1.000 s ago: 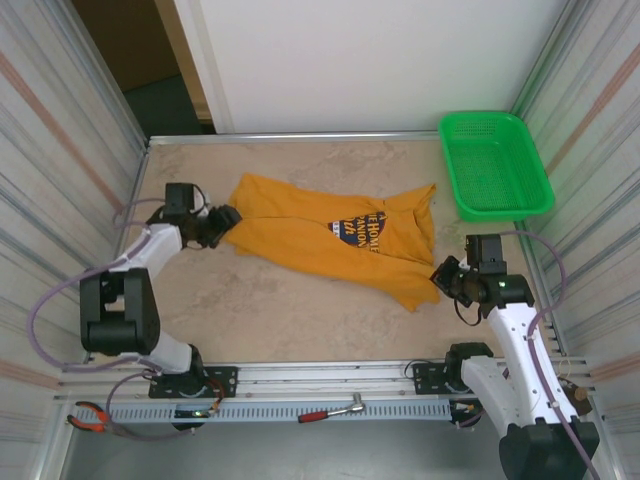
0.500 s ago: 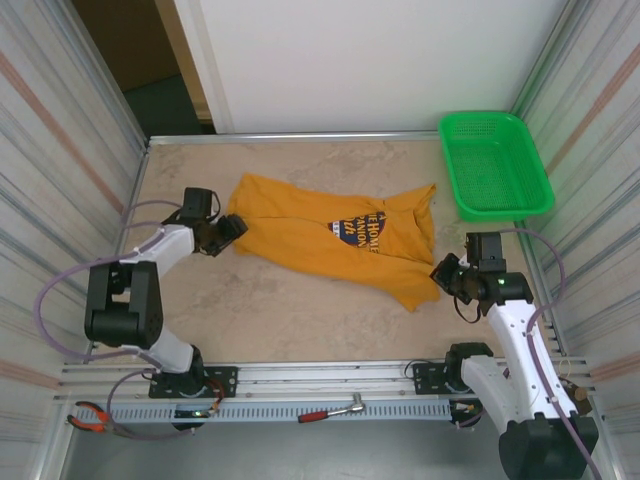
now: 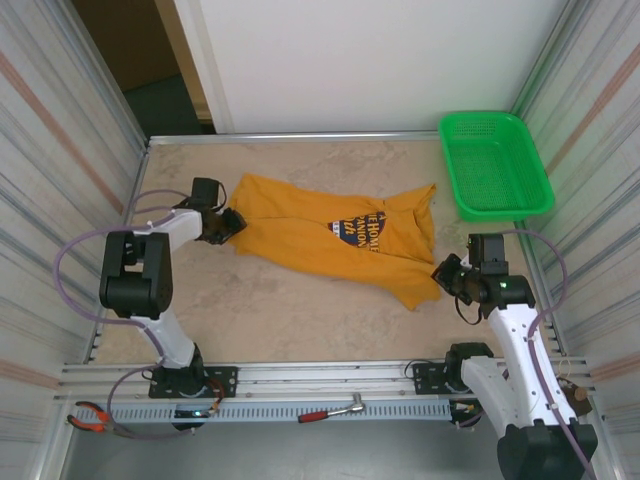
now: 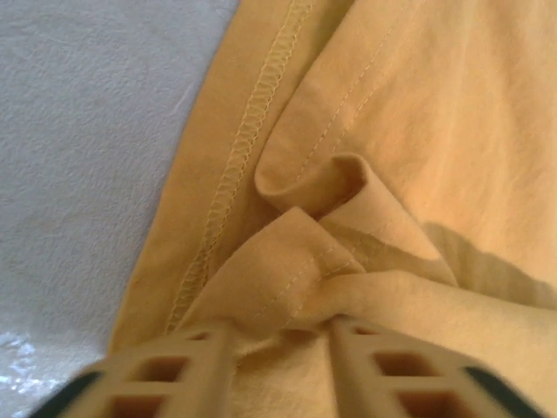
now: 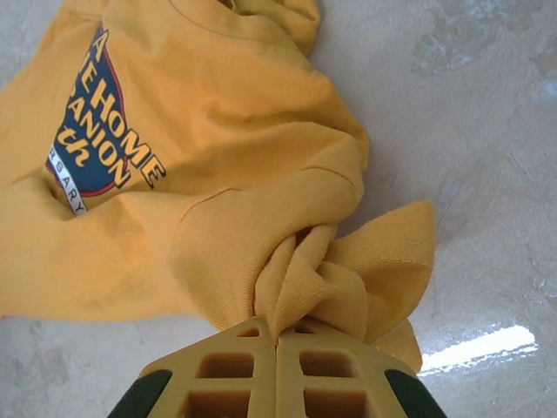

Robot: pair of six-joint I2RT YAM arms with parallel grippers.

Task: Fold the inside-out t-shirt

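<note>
The inside-out t-shirt lies crumpled across the middle of the table, mustard-orange, with a dark blue printed graphic showing. My left gripper is at its left edge. In the left wrist view its jaws are closing on a bunched fold of the t-shirt beside a stitched hem. My right gripper is at the shirt's near right corner. In the right wrist view it is shut on a twisted bunch of the t-shirt, with the graphic at the left.
A green mesh basket stands at the back right corner. Corrugated walls close in both sides. Orange-handled pliers and a red-handled ratchet lie on the rail in front of the arm bases.
My left gripper has slid right and back onto the shirt's left edge and its jaws are closing in on the cloth. The right gripper and its hold are unchanged.
</note>
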